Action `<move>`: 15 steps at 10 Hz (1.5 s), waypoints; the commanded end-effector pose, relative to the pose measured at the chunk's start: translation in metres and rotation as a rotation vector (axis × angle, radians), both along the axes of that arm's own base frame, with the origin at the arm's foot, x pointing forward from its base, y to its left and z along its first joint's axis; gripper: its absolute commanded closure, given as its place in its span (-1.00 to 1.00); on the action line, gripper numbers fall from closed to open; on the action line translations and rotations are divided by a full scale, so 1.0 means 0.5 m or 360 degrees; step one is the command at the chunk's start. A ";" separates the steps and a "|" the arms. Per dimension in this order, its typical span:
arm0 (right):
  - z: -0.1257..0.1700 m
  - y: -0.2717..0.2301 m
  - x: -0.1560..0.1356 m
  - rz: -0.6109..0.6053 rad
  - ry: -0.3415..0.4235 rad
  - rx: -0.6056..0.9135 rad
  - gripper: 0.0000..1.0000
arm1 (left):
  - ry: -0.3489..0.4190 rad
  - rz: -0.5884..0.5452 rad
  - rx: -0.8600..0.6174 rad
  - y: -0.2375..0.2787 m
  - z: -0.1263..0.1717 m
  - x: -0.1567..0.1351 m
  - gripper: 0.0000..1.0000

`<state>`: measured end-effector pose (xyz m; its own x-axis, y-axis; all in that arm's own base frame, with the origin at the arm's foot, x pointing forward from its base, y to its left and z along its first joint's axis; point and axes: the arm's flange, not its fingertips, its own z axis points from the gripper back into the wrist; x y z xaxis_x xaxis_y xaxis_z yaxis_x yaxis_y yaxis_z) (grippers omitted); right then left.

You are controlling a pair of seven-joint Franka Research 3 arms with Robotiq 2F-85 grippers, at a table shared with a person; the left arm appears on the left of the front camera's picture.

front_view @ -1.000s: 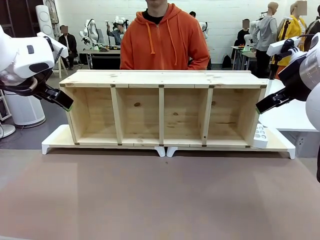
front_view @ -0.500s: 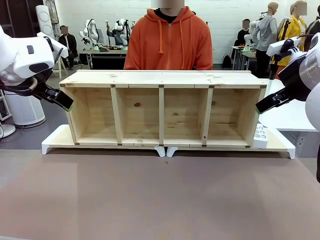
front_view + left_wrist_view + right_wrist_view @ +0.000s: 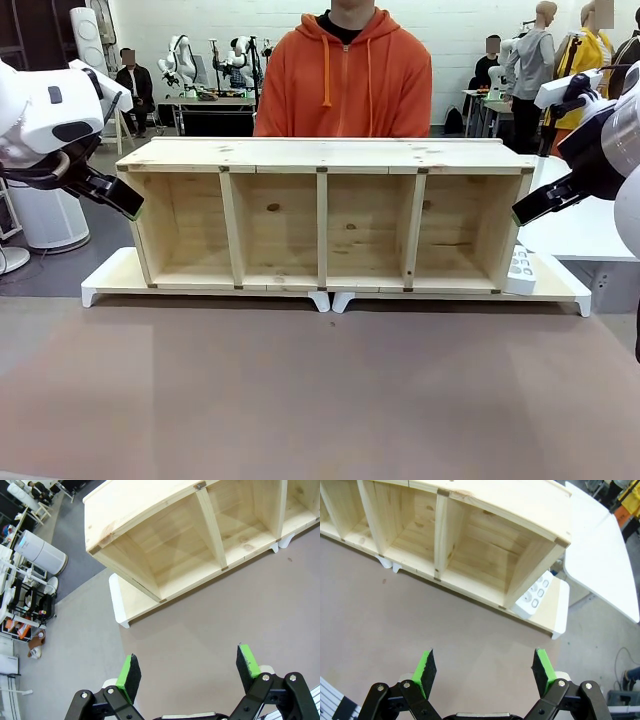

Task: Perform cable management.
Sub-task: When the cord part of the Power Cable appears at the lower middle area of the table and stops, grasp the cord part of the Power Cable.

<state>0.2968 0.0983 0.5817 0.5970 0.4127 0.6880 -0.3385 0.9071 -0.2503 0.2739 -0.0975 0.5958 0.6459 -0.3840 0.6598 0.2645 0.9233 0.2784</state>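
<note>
Left end effector (image 3: 189, 670): released, empty, over worktop (image 3: 320, 400) far-left corner.
Right end effector (image 3: 484, 666): released, empty, over far-right corner.
White power strip (image 3: 534, 596): far-right corner, touching wooden shelf (image 3: 320, 155) right end.

Light: bright and even, falling from overhead in my front view.
Shadows: soft, inside the shelf (image 3: 330, 155) compartments and beneath it on my desk (image 3: 320, 400).
Focus: sharp throughout, no glare.
Edges: my wrist views bow the shelf's straight boards.
</note>
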 end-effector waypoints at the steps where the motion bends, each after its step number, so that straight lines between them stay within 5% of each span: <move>1: -0.003 0.000 0.004 0.0005 0.0002 -0.0009 -1.00 | -0.0014 -0.0006 0.0000 -0.004 -0.001 0.006 -1.00; 15: -0.003 0.000 0.004 0.0005 0.0002 -0.0009 -1.00 | -0.0014 -0.0006 0.0000 -0.004 -0.001 0.006 -1.00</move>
<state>0.2968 0.0983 0.5817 0.5970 0.4127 0.6880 -0.3385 0.9071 -0.2503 0.2739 -0.0975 0.5958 0.6459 -0.3840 0.6598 0.2645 0.9233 0.2784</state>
